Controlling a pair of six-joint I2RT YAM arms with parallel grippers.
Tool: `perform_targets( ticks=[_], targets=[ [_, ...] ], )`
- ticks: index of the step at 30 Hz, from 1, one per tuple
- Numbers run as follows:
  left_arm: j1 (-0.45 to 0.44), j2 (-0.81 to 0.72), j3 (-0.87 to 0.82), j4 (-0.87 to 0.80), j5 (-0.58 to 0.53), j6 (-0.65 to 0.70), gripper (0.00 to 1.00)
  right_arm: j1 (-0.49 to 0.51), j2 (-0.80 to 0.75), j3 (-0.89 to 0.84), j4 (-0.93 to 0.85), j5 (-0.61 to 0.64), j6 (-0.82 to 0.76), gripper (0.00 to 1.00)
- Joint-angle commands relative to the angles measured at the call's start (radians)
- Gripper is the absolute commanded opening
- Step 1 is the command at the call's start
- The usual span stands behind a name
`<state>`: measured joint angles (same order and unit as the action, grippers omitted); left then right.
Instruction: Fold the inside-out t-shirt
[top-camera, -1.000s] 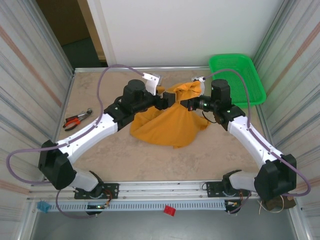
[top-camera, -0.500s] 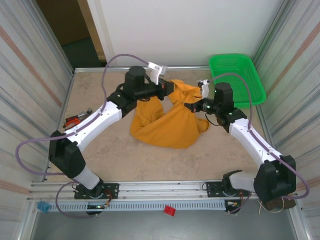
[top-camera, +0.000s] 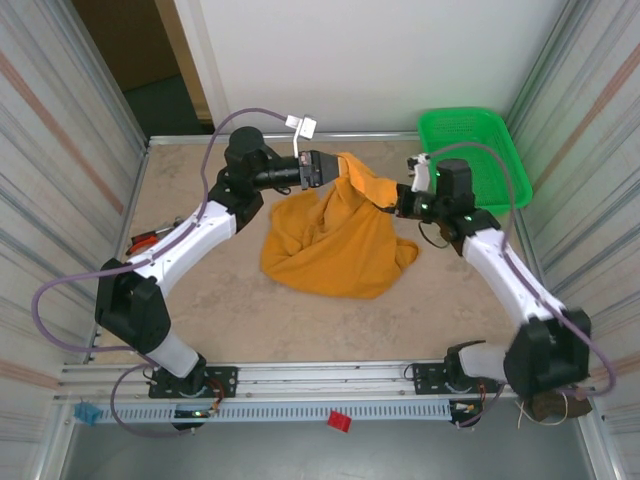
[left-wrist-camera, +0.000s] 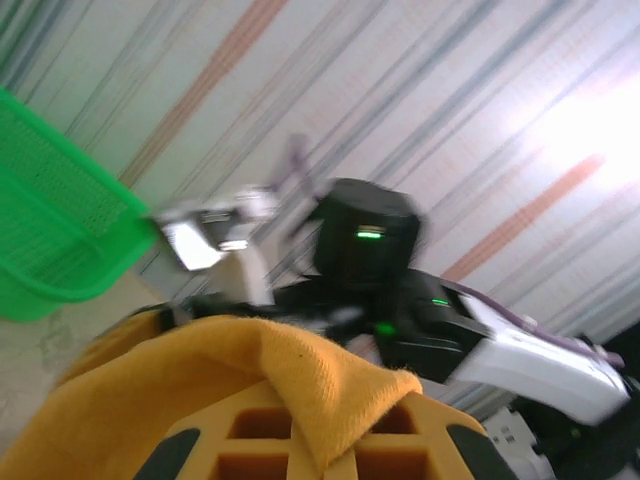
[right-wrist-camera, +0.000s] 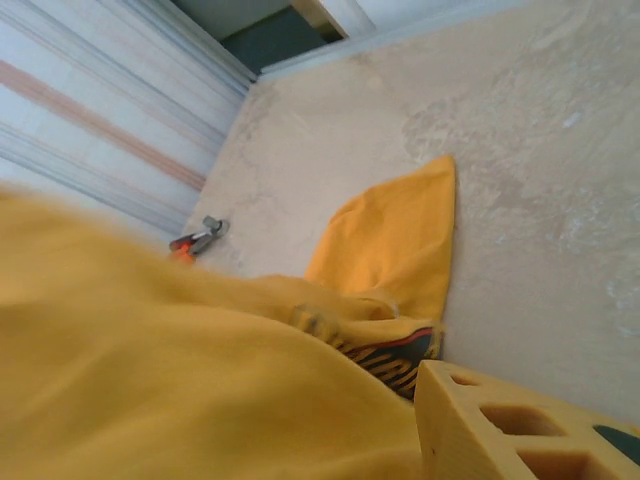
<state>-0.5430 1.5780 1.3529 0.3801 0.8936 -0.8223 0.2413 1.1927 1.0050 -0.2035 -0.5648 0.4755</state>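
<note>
— Mustard-yellow cotton, one inside-out t-shirt (top-camera: 335, 245): location?
— Heaped mid-table (top-camera: 210, 295), top corner raised. Left gripper (top-camera: 328, 168) clamped on that corner; right gripper (top-camera: 392, 203) beside the cloth, grip undeterminable.

The t-shirt (top-camera: 335, 240) is plain mustard orange-yellow, and its print (right-wrist-camera: 395, 360) is dark with orange-red stripes. The basket (top-camera: 480, 150) is bright green with a fine mesh pattern. The table (top-camera: 250, 310) is mottled beige. The pliers (top-camera: 150, 240) have red handles. The arms (top-camera: 200, 235) are white and black, with purple cables (top-camera: 245, 111). The side walls (top-camera: 60, 150) are pale grey with thin stripes and a pinkish band.
</note>
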Motion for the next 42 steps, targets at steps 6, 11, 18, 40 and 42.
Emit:
perform_targets(
  ticks=[6,11,18,40,42],
  targets=[
    [0.015,-0.01,0.037,-0.211,-0.148,-0.077,0.0,0.143,-0.287,0.081,-0.183,0.22,-0.124,0.67],
    [0.011,-0.011,0.042,-0.238,-0.159,-0.088,0.0,0.3,-0.166,0.173,-0.208,0.343,-0.254,0.69],
    [-0.007,-0.013,0.074,-0.292,-0.166,-0.065,0.0,0.378,-0.011,0.227,-0.161,0.423,-0.311,0.67],
    [0.066,-0.026,0.12,-0.448,-0.283,0.089,0.54,0.069,-0.136,0.174,-0.098,-0.236,-0.212,0.0],
    [0.062,-0.075,0.069,-0.446,-0.317,0.109,0.56,0.062,-0.129,0.172,-0.095,-0.241,-0.209,0.0]
  ],
)
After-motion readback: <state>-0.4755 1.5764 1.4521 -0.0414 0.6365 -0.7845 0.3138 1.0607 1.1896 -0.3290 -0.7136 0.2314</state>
